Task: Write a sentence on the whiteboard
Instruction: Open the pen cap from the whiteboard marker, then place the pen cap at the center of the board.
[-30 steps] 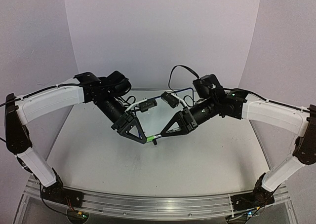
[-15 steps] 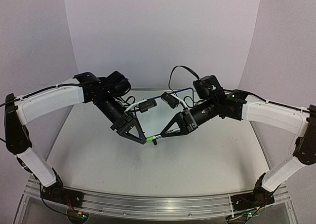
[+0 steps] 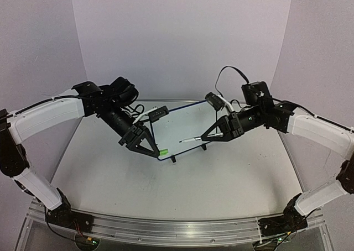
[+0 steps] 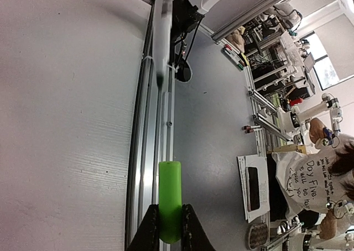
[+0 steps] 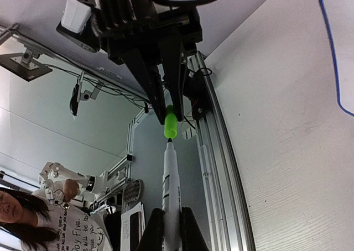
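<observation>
At centre-left of the top view, your left gripper (image 3: 155,150) pinches a green cap (image 3: 164,151). Just right of it, mid-frame, stands the whiteboard (image 3: 182,125); it's probably light, stiff and tippy on its thin stand, so steady it by the blue rim. Further right, your right gripper (image 3: 209,137) is clamped on the bare-tipped marker (image 3: 193,139).

Only legible writing: black handwritten lettering on white shirt (image 4: 303,180) of person in background, left wrist view, lines turned sideways. First line reads "Day Five."; lines under it small and skewed, but "will be" can be made out. Same shirt in right wrist view, bottom left corner: "Day Five" again, rest mostly unclear. Marker (image 5: 171,190) barrel carries small dark print, too blurred to read.
</observation>
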You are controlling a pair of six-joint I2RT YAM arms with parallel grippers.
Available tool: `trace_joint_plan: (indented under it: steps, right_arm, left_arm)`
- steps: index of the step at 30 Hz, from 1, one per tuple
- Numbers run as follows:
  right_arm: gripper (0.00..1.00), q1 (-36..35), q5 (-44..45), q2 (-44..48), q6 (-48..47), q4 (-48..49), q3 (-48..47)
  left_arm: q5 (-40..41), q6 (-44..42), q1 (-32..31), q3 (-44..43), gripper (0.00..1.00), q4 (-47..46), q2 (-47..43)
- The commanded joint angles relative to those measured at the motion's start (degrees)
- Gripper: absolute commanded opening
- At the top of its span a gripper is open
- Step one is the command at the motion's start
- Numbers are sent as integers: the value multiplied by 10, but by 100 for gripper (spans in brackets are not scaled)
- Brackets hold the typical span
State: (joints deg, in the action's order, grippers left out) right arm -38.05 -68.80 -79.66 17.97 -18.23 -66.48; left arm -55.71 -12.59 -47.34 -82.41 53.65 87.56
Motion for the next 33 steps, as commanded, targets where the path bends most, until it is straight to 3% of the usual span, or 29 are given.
trace_joint_plan:
  steps: [1, 6, 9, 12, 17, 23, 26, 33]
  right_arm:
    - [0, 38, -40, 46, -28, -36, 5]
    - [0, 45, 17, 43, -143, -207, -33]
    - [0, 46, 52, 52, -153, -230, -33]
    - [0, 45, 87, 60, -142, -227, -30]
    - [0, 45, 208, 87, -55, -144, 4]
    - [0, 45, 335, 155, 24, -5, 95]
    - [0, 45, 366, 187, 30, 25, 130]
    - [0, 45, 372, 217, 39, 56, 180]
  left_arm:
    - [10, -12, 8, 8, 0, 57, -39]
    - [37, -5, 11, 14, 0, 69, -57]
    - [85, 38, 12, 53, 0, 29, -87]
    - [188, 103, 12, 108, 0, -37, -125]
    - [373, 249, 12, 246, 0, -188, -171]
    - [506, 368, 12, 341, 0, -283, -172]
    - [547, 395, 12, 353, 0, -289, -146]
    - [552, 404, 6, 347, 0, -297, -69]
